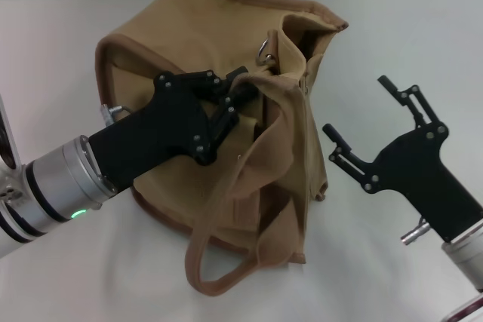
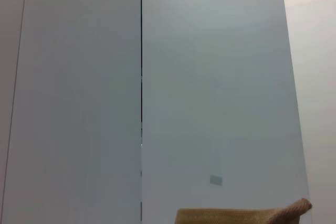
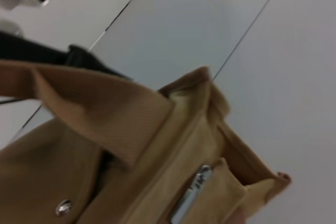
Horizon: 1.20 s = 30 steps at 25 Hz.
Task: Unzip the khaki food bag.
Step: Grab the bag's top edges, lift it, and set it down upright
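We see the khaki food bag (image 1: 204, 43) in plain tan with darker brown piping, on a white table (image 1: 407, 28).

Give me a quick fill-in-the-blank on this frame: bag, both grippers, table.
1. The left gripper is at the top of the khaki food bag, while the right gripper hangs beside the bag with its fingers ____.
2. The bag stands on a ____ table.
3. One wide fabric ____ droops down the front of the bag onto the table.

Missing words: open; white; handle
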Available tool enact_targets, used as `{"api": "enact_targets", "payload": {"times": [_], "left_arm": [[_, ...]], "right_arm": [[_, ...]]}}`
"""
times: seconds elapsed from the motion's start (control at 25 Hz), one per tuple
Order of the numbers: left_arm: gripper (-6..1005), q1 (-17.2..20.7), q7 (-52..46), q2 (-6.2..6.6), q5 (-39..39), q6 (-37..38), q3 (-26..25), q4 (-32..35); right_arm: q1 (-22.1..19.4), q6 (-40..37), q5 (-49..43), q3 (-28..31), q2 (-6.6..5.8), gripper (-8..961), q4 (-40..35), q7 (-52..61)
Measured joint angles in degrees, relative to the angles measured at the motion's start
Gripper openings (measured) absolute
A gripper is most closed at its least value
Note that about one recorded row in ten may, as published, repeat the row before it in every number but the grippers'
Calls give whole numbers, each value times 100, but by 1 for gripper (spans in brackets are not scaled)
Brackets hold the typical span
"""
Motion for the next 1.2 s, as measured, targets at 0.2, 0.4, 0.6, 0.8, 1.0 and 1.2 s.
{"api": "enact_targets", "payload": {"times": [0.2, 0.4, 0.6, 0.8, 1.0, 1.2], "left_arm": [[101, -39, -1, 0, 0, 3, -5, -51], [103, -65, 0, 0, -3, 5, -6, -62], [105, -99, 0, 0, -5, 17, 6, -129], [106, -86, 0, 0, 1, 80, 7, -147], [108, -66, 0, 1, 4, 110, 5, -149], [110, -66, 0, 0, 8, 104, -4, -149]], "right_arm": [[18, 73, 0, 21, 4, 832, 322, -708], [83, 225, -2, 60, 4, 832, 588, -1215], [191, 359, -5, 98, 4, 832, 754, -1369], [301, 362, -7, 98, 3, 832, 814, -1357], [365, 362, -7, 140, 3, 832, 882, -1334], [371, 336, -7, 167, 3, 832, 906, -1328]]}}
